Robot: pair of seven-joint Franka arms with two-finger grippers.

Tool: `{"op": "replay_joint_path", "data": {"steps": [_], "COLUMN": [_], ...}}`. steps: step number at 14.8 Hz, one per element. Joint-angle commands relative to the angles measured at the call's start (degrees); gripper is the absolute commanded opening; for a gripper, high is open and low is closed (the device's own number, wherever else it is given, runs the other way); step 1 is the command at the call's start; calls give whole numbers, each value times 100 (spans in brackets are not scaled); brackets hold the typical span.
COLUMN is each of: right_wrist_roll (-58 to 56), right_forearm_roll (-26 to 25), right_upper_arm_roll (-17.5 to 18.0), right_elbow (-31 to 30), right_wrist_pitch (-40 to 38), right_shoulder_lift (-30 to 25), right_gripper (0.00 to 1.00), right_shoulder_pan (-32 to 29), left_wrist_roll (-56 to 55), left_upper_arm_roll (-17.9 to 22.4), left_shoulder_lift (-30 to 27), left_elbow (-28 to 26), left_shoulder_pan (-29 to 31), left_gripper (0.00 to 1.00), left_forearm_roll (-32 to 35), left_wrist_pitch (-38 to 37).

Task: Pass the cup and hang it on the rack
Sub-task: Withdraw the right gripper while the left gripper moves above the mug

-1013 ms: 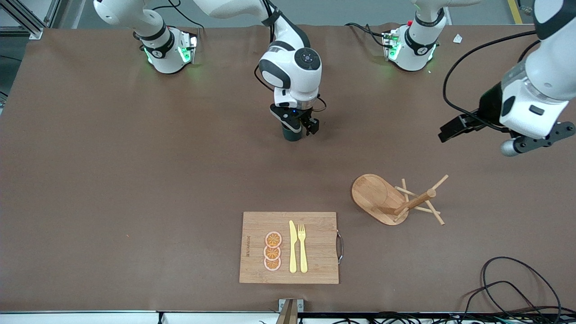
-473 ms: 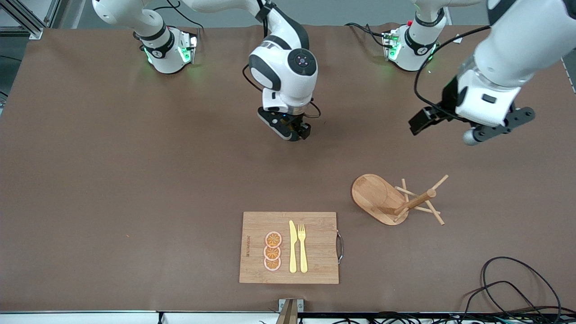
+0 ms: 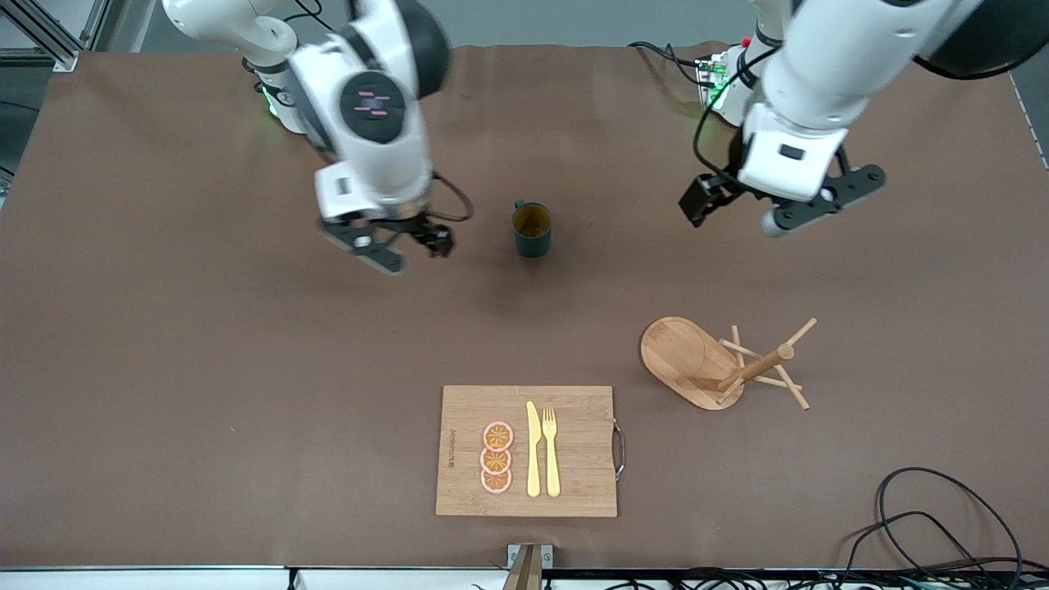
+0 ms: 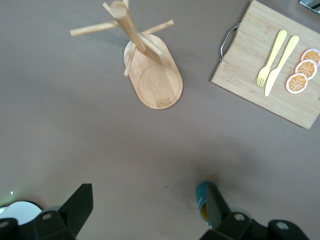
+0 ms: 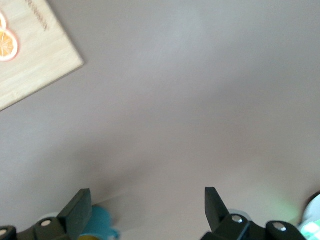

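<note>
cup (image 3: 532, 230) upright between both open grippers

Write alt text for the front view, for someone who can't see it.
A teal cup stands upright on the brown table between two raised, open grippers, the right gripper and left gripper. Nearer the camera stand a wooden rack and a cutting board.

The small dark teal ribbed cup (image 3: 532, 230) stands upright; the light wooden mug rack (image 3: 715, 365) stands at its 4 o'clock.
</note>
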Motion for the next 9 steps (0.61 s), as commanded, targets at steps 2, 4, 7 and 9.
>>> {"op": "replay_joint_path", "data": {"steps": [2, 4, 7, 9], "right_wrist_roll": [-1652, -2723, -3842, -4387], "right_forearm_roll": [-224, -286, -391, -392], "right_upper_arm_roll": [116, 116, 125, 125], "right_elbow": [-851, -860, -975, -975], "right_wrist_pitch": [129, 94, 164, 190], "right_shoulder_lift": [-853, -1091, -1398, -1557], "right_gripper": [100, 100, 100, 100], "right_shoulder_pan": [-830, -1374, -1912, -2211], "left_wrist_roll": [-910, -1429, -2333, -3002], "left_upper_arm_roll": [-12, -12, -12, -12], "left_shoulder_lift": [78, 192, 324, 377], "left_elbow": [-249, -363, -722, -1012], "left_shoulder_pan": [-839, -1261, -1999, -2360], "left_gripper": [100, 100, 100, 100], "left_forearm_roll": [657, 991, 1642, 1905], "left_wrist_pitch": [251, 287, 488, 708]}}
